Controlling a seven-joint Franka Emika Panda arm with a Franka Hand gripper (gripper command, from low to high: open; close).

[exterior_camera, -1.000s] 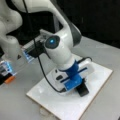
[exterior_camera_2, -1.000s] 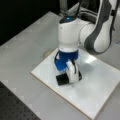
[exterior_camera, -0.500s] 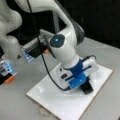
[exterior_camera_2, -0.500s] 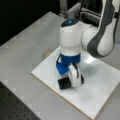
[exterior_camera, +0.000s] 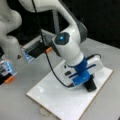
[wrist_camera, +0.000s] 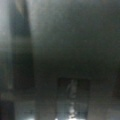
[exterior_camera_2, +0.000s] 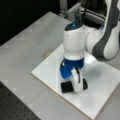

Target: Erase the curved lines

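The white board [exterior_camera: 50, 96] [exterior_camera_2: 100, 100] lies flat on the grey table in both front views. A black block eraser [exterior_camera: 90, 85] [exterior_camera_2: 66, 87] rests on it with its underside against the board's surface. My gripper [exterior_camera: 86, 80] [exterior_camera_2: 75, 85] stands tilted above the eraser and is shut on it, below the blue and white hand [exterior_camera: 80, 72]. No curve lines show on the bare parts of the board; whatever lies under the hand and eraser is hidden. The wrist view is a dark blur with nothing recognisable.
A lit blue device [exterior_camera: 6, 68] and an orange-tipped piece [exterior_camera: 10, 79] sit at a front view's left. A metal rail [exterior_camera: 37, 48] runs behind the board. A black cable [exterior_camera: 51, 68] hangs over the table. A small round object [exterior_camera_2: 46, 53] lies beside the board's edge.
The gripper has slid the eraser across the board, rightward in one front view and toward the bottom in the other. Its grip is unchanged.
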